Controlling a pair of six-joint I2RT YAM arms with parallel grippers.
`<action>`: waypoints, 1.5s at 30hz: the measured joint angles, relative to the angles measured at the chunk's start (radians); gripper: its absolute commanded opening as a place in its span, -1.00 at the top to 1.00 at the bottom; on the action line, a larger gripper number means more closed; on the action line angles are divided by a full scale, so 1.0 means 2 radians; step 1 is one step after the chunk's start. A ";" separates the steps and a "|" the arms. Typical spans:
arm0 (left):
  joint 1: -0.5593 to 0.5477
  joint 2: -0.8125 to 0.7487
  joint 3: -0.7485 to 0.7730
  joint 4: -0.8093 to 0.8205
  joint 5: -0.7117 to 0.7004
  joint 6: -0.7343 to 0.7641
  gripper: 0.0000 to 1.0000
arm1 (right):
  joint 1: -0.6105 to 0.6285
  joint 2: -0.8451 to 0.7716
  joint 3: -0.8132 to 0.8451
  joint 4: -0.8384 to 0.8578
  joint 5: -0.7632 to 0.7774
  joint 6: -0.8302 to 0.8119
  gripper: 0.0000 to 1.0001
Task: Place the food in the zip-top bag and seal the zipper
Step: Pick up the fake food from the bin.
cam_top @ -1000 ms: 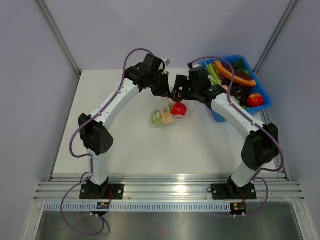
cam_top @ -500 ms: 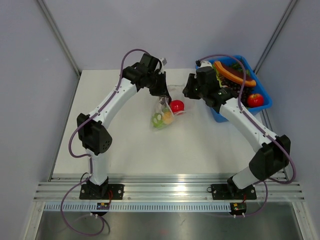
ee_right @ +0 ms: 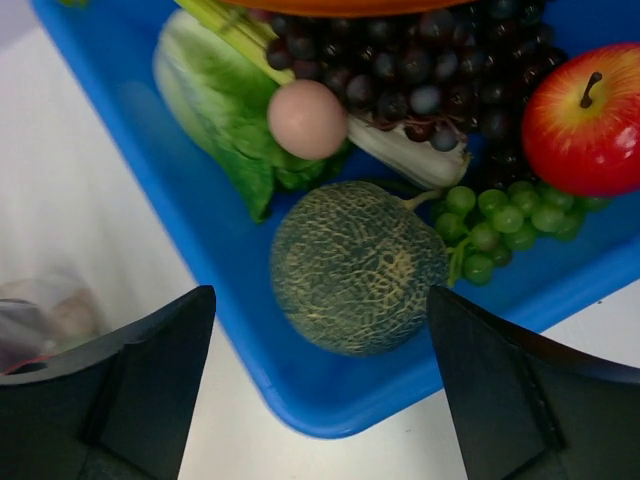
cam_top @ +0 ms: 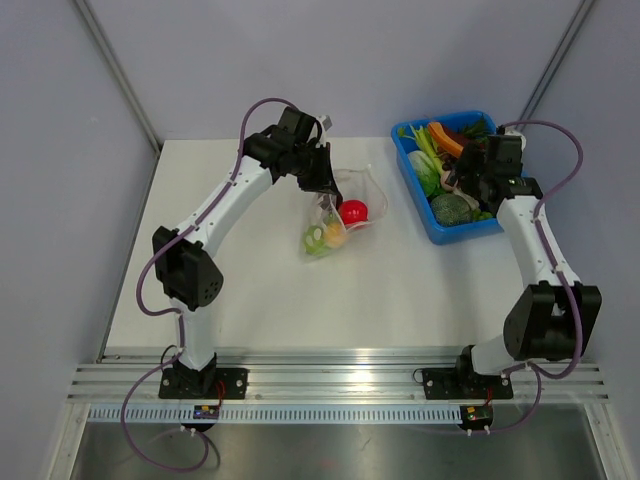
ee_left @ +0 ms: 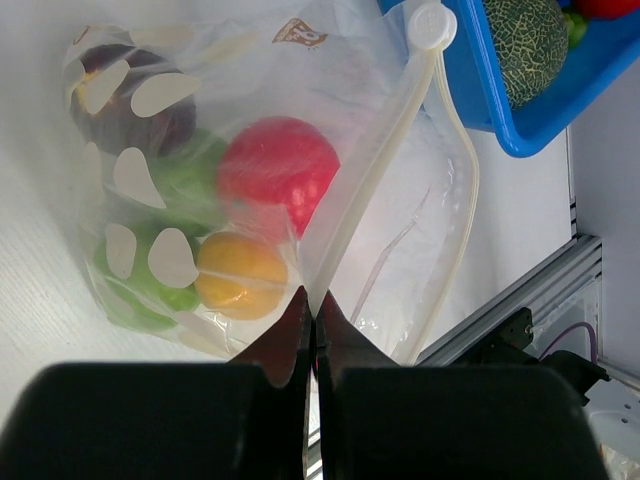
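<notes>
The zip-top bag (cam_top: 338,215) lies mid-table with its mouth open. In the left wrist view the clear bag (ee_left: 200,150) holds a red fruit (ee_left: 278,170), an orange one (ee_left: 240,275), green ones (ee_left: 150,275) and a dark one (ee_left: 130,105). My left gripper (ee_left: 312,300) is shut on the white zipper strip (ee_left: 375,170) at one end; it also shows in the top view (cam_top: 325,186). My right gripper (cam_top: 463,183) is open and empty above the blue tray (cam_top: 455,233), over a netted melon (ee_right: 355,265).
The blue tray (ee_right: 235,290) at the back right holds a red apple (ee_right: 590,115), green grapes (ee_right: 505,220), dark grapes (ee_right: 440,70), lettuce (ee_right: 225,110) and a pale egg (ee_right: 307,118). Grey walls and corner posts enclose the table; an aluminium rail runs along the near edge.
My right arm has swung away from the bag to the right and now hangs over the blue tray, open. My left gripper has kept its hold on the zipper strip.
</notes>
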 measured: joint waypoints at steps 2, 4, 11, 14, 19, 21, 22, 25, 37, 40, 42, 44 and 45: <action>0.000 0.000 0.000 0.000 0.000 0.000 1.00 | -0.011 0.030 0.001 -0.005 -0.005 -0.008 -0.99; 0.000 0.000 0.000 0.000 0.000 0.000 1.00 | -0.018 0.058 0.006 -0.012 -0.012 -0.014 -0.99; 0.000 -0.003 -0.012 0.007 0.002 0.000 1.00 | -0.023 0.112 0.029 -0.020 -0.025 -0.022 -0.99; 0.000 -0.009 -0.025 0.011 0.004 0.000 1.00 | -0.023 0.113 0.036 -0.020 -0.025 -0.022 -0.95; 0.000 -0.009 -0.026 0.011 0.005 0.000 1.00 | -0.023 0.114 0.040 -0.015 -0.025 -0.024 -0.63; 0.000 -0.009 -0.026 0.011 0.005 0.000 1.00 | -0.023 0.118 0.045 -0.014 -0.025 -0.024 -0.54; 0.000 -0.009 -0.026 0.011 0.005 0.000 1.00 | -0.023 0.123 0.049 -0.010 -0.025 -0.024 -0.50; 0.000 -0.009 -0.026 0.011 0.005 0.000 1.00 | -0.023 0.144 0.069 -0.008 -0.025 -0.025 -0.47; 0.000 -0.009 -0.026 0.011 0.004 0.000 1.00 | -0.023 0.232 0.144 0.000 -0.034 -0.034 -0.53; 0.000 -0.009 -0.026 0.011 0.005 0.000 1.00 | -0.023 0.251 0.160 0.001 -0.041 -0.033 -0.48; 0.000 -0.009 -0.026 0.011 0.005 0.000 1.00 | -0.023 0.264 0.168 0.003 -0.049 -0.033 -0.46; 0.000 -0.009 -0.026 0.011 0.005 0.000 1.00 | -0.023 0.277 0.175 0.003 -0.055 -0.032 -0.42; 0.000 -0.009 -0.026 0.011 0.004 0.000 1.00 | -0.023 0.283 0.177 0.003 -0.058 -0.032 -0.41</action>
